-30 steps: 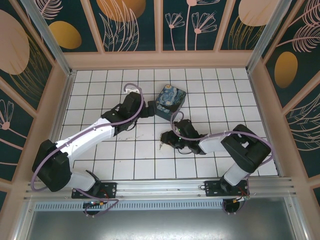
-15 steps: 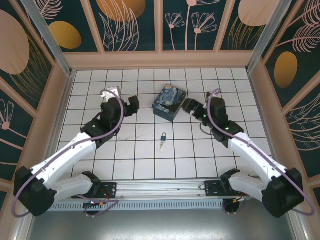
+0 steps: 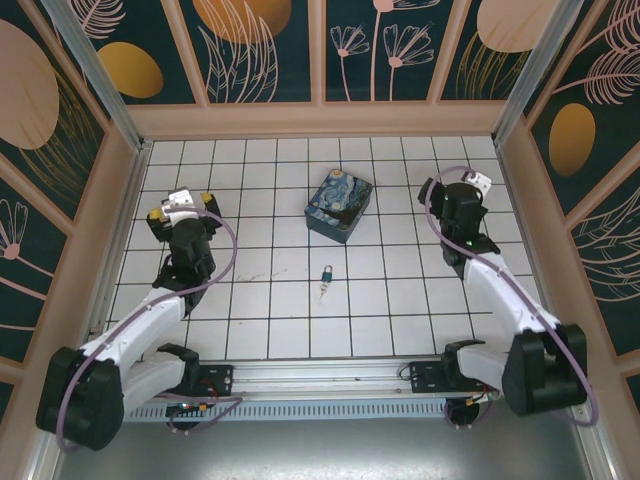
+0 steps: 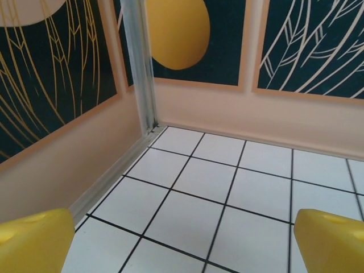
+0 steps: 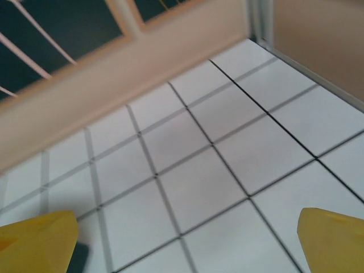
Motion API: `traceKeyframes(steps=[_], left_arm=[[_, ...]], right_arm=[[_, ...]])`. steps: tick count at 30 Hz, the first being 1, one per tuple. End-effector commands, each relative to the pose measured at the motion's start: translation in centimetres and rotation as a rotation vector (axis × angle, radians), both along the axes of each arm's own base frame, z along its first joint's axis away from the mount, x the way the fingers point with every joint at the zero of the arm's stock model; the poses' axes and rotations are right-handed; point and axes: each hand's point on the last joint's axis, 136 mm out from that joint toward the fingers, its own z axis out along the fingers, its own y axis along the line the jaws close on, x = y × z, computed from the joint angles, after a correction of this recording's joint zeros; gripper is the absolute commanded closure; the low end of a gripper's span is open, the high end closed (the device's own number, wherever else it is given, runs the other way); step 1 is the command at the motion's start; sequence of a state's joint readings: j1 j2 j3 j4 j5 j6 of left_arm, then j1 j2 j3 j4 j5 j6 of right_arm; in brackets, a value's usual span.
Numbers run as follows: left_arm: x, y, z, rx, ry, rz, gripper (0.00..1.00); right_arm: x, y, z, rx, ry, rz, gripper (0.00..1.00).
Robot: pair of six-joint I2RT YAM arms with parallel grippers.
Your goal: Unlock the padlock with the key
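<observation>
The padlock (image 3: pixel 327 272), tiny with a blue body, lies on the white tiled floor (image 3: pixel 280 300) in the middle, in front of the painted box. The key (image 3: pixel 323 290) is a thin pale sliver right at the padlock's near end; whether it sits in the lock is too small to tell. My left gripper (image 3: pixel 182 206) is far off at the left, open, its yellow fingertips (image 4: pixel 34 242) spread over bare tiles. My right gripper (image 3: pixel 455 186) is at the right, also open, and its yellow fingertips (image 5: pixel 333 239) have nothing between them. Neither gripper touches the padlock or the key.
A blue-and-yellow painted box (image 3: pixel 339 207) stands just behind the padlock. Peach walls with dark painted panels (image 3: pixel 320 50) close in the floor on three sides. A metal rail (image 3: pixel 320 375) with the arm bases runs along the near edge.
Both arms have swung away from the middle to the sides. The right gripper has opened and left the padlock and key lying on the floor.
</observation>
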State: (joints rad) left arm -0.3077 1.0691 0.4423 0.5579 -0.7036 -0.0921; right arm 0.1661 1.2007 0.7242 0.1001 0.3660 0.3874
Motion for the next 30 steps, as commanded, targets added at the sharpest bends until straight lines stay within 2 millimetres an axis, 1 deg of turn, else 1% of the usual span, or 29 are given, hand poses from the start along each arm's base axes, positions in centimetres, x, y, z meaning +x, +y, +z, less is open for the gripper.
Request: traceKeyframes(steps=[1,4,7,10,11,13,15,17,19,22,23,24,25,26,30], left_arm=[[0.6,0.7,-1.2,-0.005,-0.061,-0.025,0.01],[0.6,1.9,-3.8,-0.012,-0.061,-0.009,0.01],[0.4,2.7,-5.6,-0.024,-0.072,-0.004,0.01],[0.9,2.3,-5.6,0.010,-0.091,-0.053,0.01],[1.0,2.4,-5.7,0.003,-0.096,-0.057,0.01],[1.1,2.6,-6.5,-0.024,-0.096,-0.085,0.01],[1.1,2.7,-7.0,-0.039,-0.099,-0.099,0.01],[1.4,2.3,-7.7,-0.033,-0.089,-0.139,0.01],[2.0,2.1,-7.9,-0.038,-0.066,-0.155,0.01],[2.3,2.1,-8.0,-0.047,-0.063,-0.167,0.01],[2.3,2.2,-8.0,-0.047,-0.064,-0.166,0.01],[2.3,2.2,-8.1,-0.048,-0.058,-0.168,0.01],[2.4,2.2,-8.0,-0.049,-0.061,-0.167,0.01],[2.4,2.2,-8.1,-0.050,-0.056,-0.167,0.01],[2.8,2.7,-8.3,-0.076,-0.048,-0.169,0.01]], right_arm=[[0.8,-1.5,-1.9,-0.100,0.014,-0.017,0.01],[0.2,-2.4,-2.7,-0.129,-0.051,-0.042,0.01],[-0.4,-3.3,-3.6,-0.140,-0.104,-0.058,0.01],[-0.9,-3.9,-4.4,-0.183,-0.144,-0.044,0.01],[-1.0,-4.2,-4.7,-0.195,-0.151,-0.042,0.01],[-1.4,-4.3,-5.5,-0.224,-0.165,-0.013,0.01],[-1.7,-4.0,-6.2,-0.245,-0.178,0.037,0.01],[-1.8,-3.7,-5.9,-0.229,-0.209,0.082,0.01],[-2.1,-3.6,-5.3,-0.214,-0.283,0.104,0.01],[-2.0,-2.8,-6.8,-0.209,-0.295,0.170,0.01],[-1.9,-2.5,-6.7,-0.223,-0.316,0.188,0.01],[-1.4,-2.0,-6.8,-0.220,-0.299,0.222,0.01],[-0.8,-1.4,-7.5,-0.208,-0.258,0.273,0.01],[-0.7,-1.0,-7.5,-0.210,-0.264,0.299,0.01],[-0.7,-1.1,-7.5,-0.192,-0.264,0.313,0.01]])
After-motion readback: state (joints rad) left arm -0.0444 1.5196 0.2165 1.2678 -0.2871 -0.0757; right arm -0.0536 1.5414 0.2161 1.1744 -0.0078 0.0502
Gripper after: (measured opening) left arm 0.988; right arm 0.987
